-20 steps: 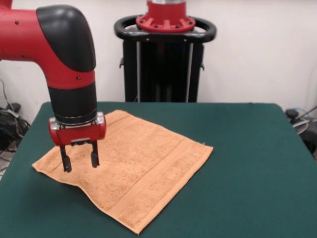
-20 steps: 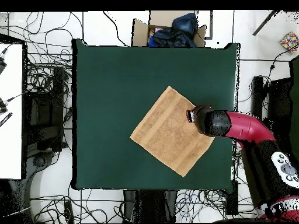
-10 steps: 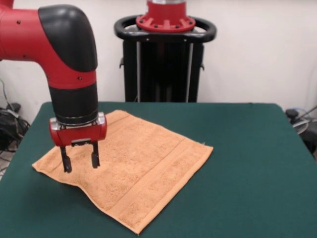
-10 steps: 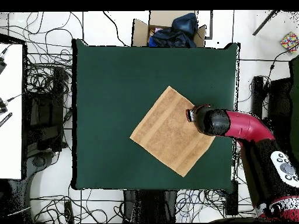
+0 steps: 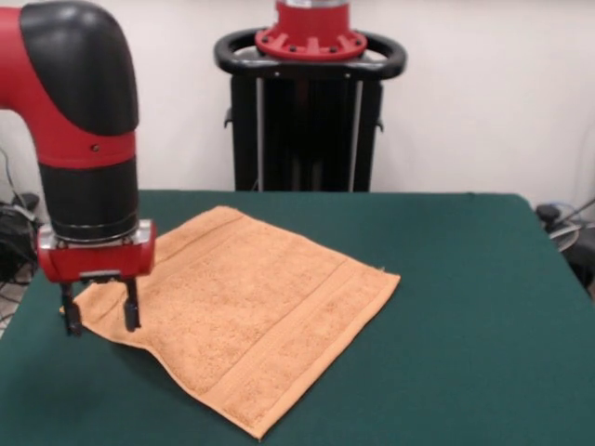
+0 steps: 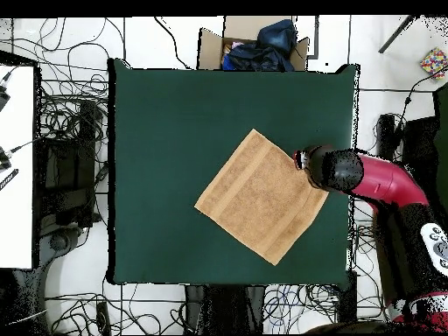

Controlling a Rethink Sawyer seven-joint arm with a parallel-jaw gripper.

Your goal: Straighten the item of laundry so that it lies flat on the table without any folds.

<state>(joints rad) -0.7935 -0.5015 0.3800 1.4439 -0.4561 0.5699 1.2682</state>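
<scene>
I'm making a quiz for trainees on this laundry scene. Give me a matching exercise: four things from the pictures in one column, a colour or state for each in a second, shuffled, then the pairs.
Things:
1. small light-orange terry towel
2. large felt-covered table
3. robot's pincer
4. cardboard box beyond the table, overhead view

States:
A. dark green
B. open, over the towel's corner
C. spread out, lying as a diamond
D. holds dark blue cloth

Pairs: 1-C, 2-A, 3-B, 4-D
</scene>
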